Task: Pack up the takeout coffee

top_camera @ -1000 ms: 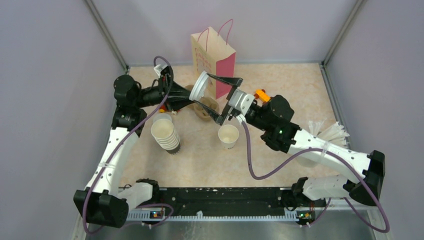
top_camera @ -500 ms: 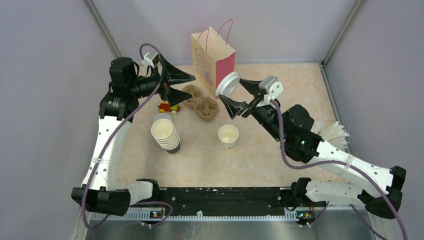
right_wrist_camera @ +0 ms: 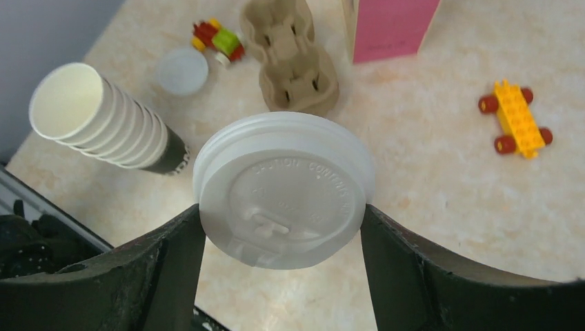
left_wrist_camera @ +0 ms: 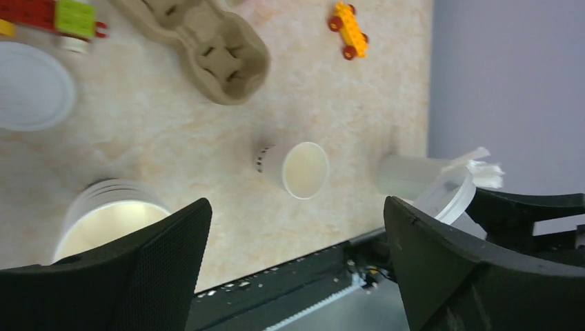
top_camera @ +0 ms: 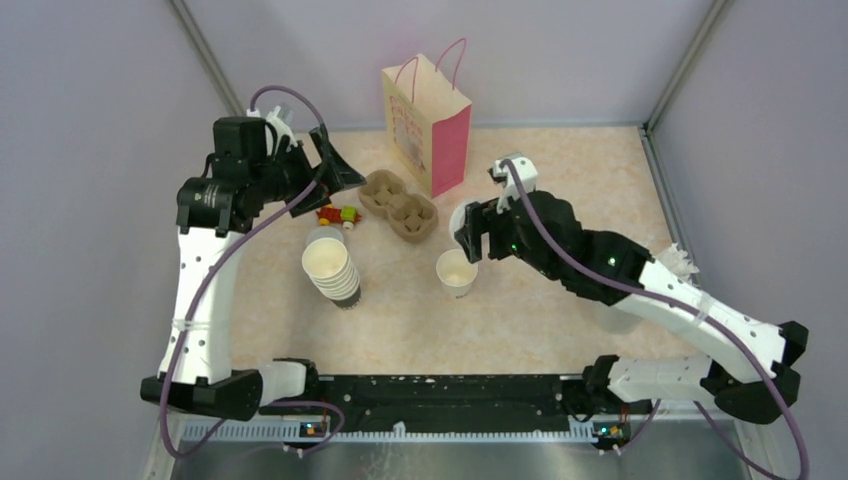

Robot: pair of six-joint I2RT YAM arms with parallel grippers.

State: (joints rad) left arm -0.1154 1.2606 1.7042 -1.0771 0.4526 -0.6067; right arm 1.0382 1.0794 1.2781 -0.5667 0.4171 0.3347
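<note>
The takeout coffee's small white paper cup [top_camera: 457, 270] stands upright and lidless mid-table, also seen in the left wrist view as the cup [left_wrist_camera: 303, 169]. Its round white plastic lid [right_wrist_camera: 283, 186] is pinched at the rim between the fingers of my right gripper [right_wrist_camera: 281, 214]. In the top view that right gripper [top_camera: 468, 232] hovers behind and high above the cup, which the right wrist view does not show. My left gripper [top_camera: 335, 170] hangs open and empty at the back left, and the left gripper [left_wrist_camera: 296, 207] has nothing between its jaws.
A pink-sided paper bag [top_camera: 430, 115] stands at the back. A cardboard cup carrier [top_camera: 400, 205] lies in front of it. A stack of nested cups [top_camera: 335, 270] leans left of the cup. A spare lid [right_wrist_camera: 181, 71], a red-green toy [top_camera: 338, 213] and a yellow toy [right_wrist_camera: 514, 117] lie around.
My left gripper opened, let go of the lid and drew back to the left. My right gripper carried the lid from beside the bag down toward the cup, still high above it.
</note>
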